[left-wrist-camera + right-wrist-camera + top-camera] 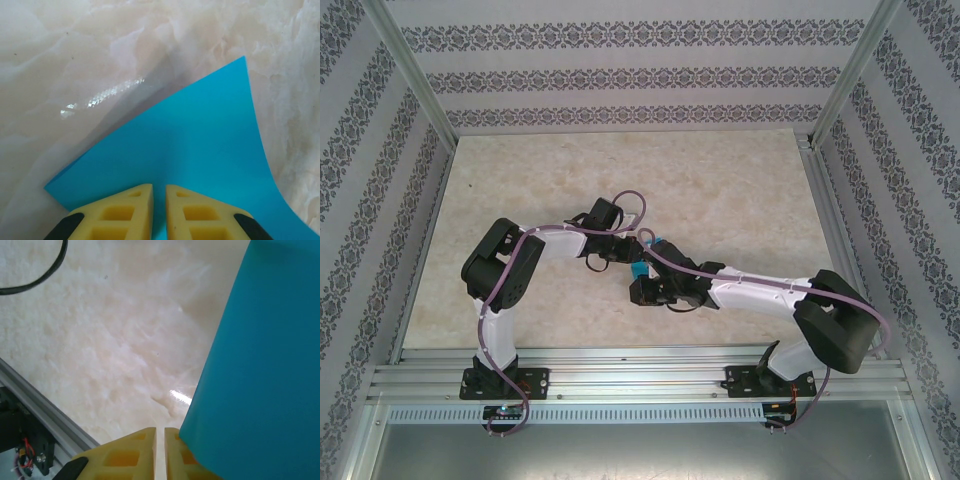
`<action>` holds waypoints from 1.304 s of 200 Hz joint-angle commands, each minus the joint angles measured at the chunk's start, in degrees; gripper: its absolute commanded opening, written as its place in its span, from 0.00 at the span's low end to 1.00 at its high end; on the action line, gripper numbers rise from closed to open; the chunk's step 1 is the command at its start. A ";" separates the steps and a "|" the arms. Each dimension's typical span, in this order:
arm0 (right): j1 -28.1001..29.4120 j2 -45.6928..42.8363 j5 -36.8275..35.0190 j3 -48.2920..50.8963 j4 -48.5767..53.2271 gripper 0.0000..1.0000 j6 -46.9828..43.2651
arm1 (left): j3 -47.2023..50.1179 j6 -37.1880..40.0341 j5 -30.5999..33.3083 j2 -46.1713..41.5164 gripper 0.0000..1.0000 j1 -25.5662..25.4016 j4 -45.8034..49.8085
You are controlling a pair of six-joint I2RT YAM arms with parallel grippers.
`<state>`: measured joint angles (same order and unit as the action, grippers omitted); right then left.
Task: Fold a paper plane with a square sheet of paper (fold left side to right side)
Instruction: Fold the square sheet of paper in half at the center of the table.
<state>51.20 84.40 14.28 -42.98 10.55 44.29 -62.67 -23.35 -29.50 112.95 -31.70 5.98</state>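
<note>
Left wrist view: thin cyan-blue square sheet of paper (200, 160), likely light, floppy, crease-prone; left end effector's two fingers nearly closed; best pinched at an edge.

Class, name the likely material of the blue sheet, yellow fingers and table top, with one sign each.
Blue sheet: thin matt paper; it curves.
Yellow fingers: moulded plastic or rubber; hollow pockets.
Table top: glossy marble look, veined, glare; stone or laminate unclear.
</note>
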 commanded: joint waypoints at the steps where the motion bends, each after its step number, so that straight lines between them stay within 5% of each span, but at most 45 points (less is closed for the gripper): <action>1: -0.76 1.94 -7.09 -2.42 -1.40 0.13 -6.64 | 1.32 1.76 6.04 2.41 0.17 -0.40 4.09; 88: 2.98 -14.23 -0.36 8.84 0.33 0.23 -1.65 | 0.87 2.18 6.55 2.23 0.17 -0.55 5.18; 119: 1.93 -18.98 -3.47 8.83 3.46 0.27 -2.76 | 0.84 2.20 6.66 2.02 0.17 -0.61 5.29; 261: -0.66 8.73 -6.63 -6.00 -1.56 0.24 -17.07 | -0.37 2.37 6.52 2.63 0.17 -1.17 5.69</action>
<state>50.50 90.94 10.37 -47.83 9.82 29.93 -63.37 -22.94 -28.16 112.95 -32.38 7.20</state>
